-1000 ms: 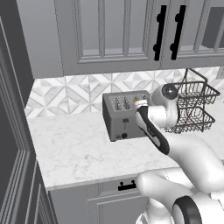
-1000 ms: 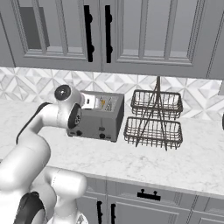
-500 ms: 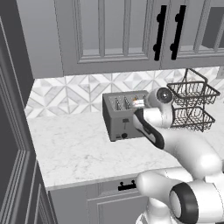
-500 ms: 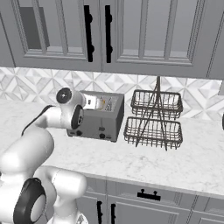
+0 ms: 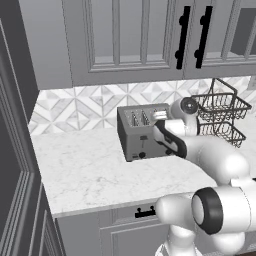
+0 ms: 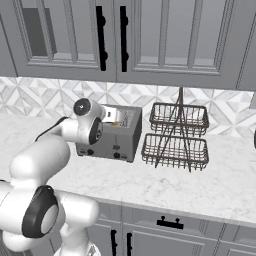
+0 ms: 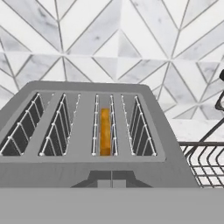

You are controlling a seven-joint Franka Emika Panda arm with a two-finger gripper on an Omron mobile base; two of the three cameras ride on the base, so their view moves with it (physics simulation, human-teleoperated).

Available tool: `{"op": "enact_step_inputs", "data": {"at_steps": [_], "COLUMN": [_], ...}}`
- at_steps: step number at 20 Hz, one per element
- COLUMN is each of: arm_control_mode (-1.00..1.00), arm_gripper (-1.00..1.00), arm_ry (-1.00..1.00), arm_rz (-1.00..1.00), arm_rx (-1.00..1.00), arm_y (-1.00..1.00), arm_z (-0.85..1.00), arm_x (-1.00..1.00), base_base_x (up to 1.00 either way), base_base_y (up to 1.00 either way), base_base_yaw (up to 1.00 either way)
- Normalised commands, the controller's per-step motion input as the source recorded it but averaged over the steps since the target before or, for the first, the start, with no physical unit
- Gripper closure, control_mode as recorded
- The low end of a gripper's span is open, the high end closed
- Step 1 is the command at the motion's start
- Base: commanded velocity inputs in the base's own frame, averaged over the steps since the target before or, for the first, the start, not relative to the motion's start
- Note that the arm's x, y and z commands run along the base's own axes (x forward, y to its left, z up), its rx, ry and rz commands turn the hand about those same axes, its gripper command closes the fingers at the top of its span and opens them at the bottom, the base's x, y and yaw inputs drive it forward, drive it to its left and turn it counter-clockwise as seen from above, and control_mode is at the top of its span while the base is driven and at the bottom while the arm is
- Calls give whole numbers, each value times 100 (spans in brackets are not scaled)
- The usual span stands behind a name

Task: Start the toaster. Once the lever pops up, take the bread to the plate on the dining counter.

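Note:
The grey four-slot toaster [image 5: 136, 134] [image 6: 118, 138] stands on the marble worktop against the tiled wall. In the hand view I look down on the toaster [image 7: 83, 131] top. The bread [image 7: 105, 132] sits low, edge-on, in the third slot from the left, golden-orange. My gripper [image 7: 111, 183] hovers just in front of and above the toaster's near edge, its fingertips pressed together, shut and holding nothing. From the base views the gripper [image 5: 160, 116] [image 6: 114, 118] is over the toaster's top at its right end. The plate and the dining counter are out of view.
A two-tier black wire basket [image 5: 220, 117] [image 6: 175, 135] [image 7: 203, 162] stands close to the right of the toaster. Upper cabinets with black handles [image 5: 182, 36] hang overhead. A tall dark cabinet [image 5: 15, 150] borders the worktop's left end.
The arm has folded lower and closer to the toaster, and the hand has edged slightly over its top. The toaster and basket stay put. The gripper stays shut.

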Motion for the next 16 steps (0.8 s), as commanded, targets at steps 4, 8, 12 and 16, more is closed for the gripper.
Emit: {"op": "enact_step_inputs", "data": {"at_steps": [4, 8, 12, 16], "arm_control_mode": [-100, -100, -100, -100], "arm_gripper": [100, -100, -100, -100], "arm_ry": [0, 0, 0, 2], "arm_rz": [0, 0, 0, 0], "arm_rx": [0, 0, 0, 0], "arm_y": [-5, 0, 1, 6], "arm_z": [-16, -8, 0, 0], "arm_x": [15, 22, 28, 22], "base_base_x": [0, 0, 0, 0], "base_base_y": [0, 0, 0, 0], "base_base_yaw": [0, 0, 0, 0]}}
